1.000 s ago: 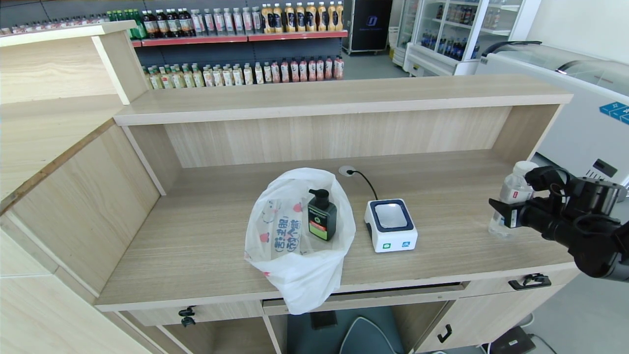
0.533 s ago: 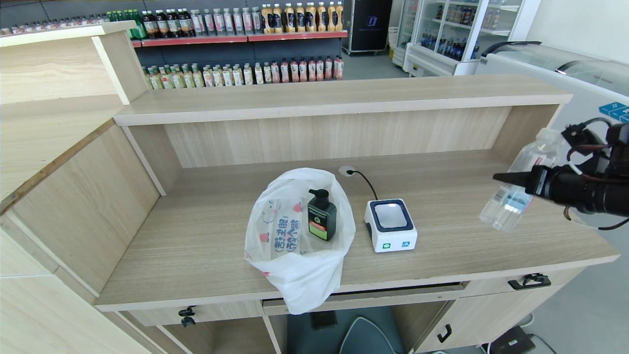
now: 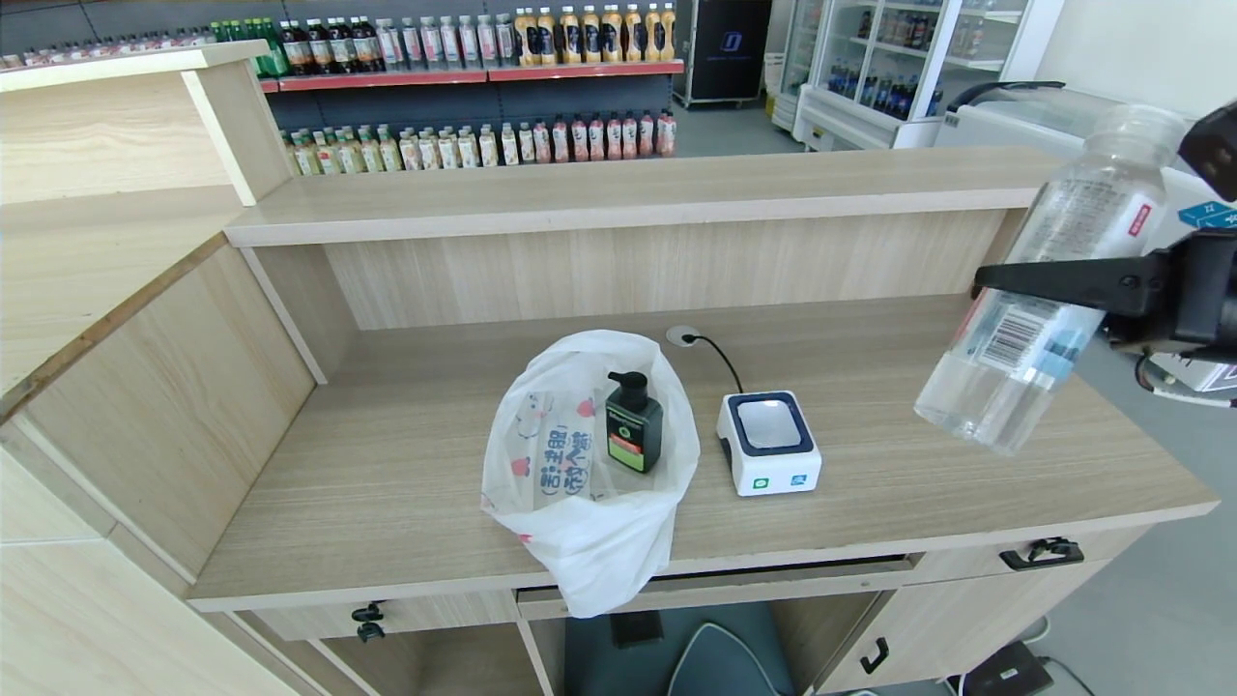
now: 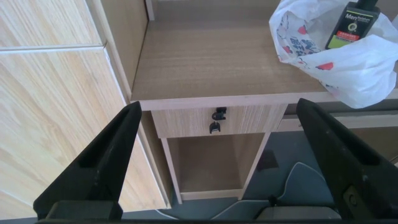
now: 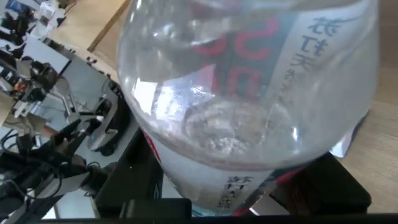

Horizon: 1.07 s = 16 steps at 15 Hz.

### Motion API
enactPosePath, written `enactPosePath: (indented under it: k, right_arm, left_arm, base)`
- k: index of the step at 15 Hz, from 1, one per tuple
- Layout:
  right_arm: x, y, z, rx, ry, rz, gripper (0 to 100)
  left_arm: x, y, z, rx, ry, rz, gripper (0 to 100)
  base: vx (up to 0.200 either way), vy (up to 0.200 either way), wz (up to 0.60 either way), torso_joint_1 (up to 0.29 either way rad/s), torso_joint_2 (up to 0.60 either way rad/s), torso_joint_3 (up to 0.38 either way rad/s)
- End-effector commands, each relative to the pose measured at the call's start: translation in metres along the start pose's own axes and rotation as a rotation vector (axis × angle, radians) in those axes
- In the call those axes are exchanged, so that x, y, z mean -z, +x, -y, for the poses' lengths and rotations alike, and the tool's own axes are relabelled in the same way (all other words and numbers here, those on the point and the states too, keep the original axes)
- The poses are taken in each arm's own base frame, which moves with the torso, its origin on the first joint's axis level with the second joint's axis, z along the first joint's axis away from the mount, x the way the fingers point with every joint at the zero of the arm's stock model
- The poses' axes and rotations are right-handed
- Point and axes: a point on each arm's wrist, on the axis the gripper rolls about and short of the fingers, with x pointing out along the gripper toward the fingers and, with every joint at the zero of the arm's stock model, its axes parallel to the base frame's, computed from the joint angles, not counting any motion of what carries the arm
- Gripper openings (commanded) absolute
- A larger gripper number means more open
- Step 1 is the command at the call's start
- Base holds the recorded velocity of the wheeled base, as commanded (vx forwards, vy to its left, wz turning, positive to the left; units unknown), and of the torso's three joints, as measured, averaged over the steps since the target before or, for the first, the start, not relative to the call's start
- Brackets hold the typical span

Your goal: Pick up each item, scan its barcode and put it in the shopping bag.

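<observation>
A clear water bottle (image 3: 1049, 280) hangs tilted in the air over the counter's right end, cap up and away, its barcode (image 3: 1011, 338) facing the head camera. My right gripper (image 3: 1082, 282) is shut on its middle; the bottle (image 5: 249, 106) looms close in the right wrist view. The white scanner (image 3: 768, 443) sits mid-counter, window lit. To its left stands the open white shopping bag (image 3: 580, 483) with a black pump bottle (image 3: 633, 425) inside. My left gripper (image 4: 219, 109) is open, low in front of the counter's left end, where the bag (image 4: 311, 43) shows too.
A raised shelf (image 3: 657, 193) runs along the back of the counter (image 3: 387, 483), with a side wall on the left. The scanner's cable (image 3: 720, 358) leads to a hole behind it. Drawers with black handles (image 3: 1041, 553) sit under the front edge.
My right gripper has lifted the water bottle off the counter's right end, raised it and tilted it. The bag, scanner and pump bottle have stayed put.
</observation>
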Motion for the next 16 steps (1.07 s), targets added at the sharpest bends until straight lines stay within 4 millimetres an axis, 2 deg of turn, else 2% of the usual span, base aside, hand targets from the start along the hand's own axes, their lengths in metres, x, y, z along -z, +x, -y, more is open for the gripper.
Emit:
enactPosePath:
  k: [1, 3, 7, 12, 16]
  right_arm:
    - [-0.002, -0.012, -0.042, -0.099, -0.057, 0.007, 0]
    - [0.005, -0.016, -0.062, -0.157, -0.050, -0.028, 0]
    - [0.024, -0.026, -0.084, -0.233, -0.035, -0.083, 0]
    - [0.028, -0.027, -0.098, -0.317, -0.059, -0.102, 0]
    - [0.031, -0.026, -0.098, -0.319, -0.055, -0.110, 0]
  left_arm:
    - [0.000, 0.000, 0.000, -0.002, 0.000, 0.001, 100]
    - [0.000, 0.000, 0.000, 0.000, 0.000, 0.001, 100]
    - [0.000, 0.000, 0.000, 0.000, 0.000, 0.001, 100]
    - [0.000, 0.000, 0.000, 0.000, 0.000, 0.001, 100]
    - [0.000, 0.000, 0.000, 0.000, 0.000, 0.001, 100]
  base:
    - [0.000, 0.000, 0.00, 0.000, 0.00, 0.000]
    - [0.000, 0.000, 0.00, 0.000, 0.00, 0.000]
    - [0.000, 0.000, 0.00, 0.000, 0.00, 0.000]
    - [0.000, 0.000, 0.00, 0.000, 0.00, 0.000]
    - [0.000, 0.000, 0.00, 0.000, 0.00, 0.000]
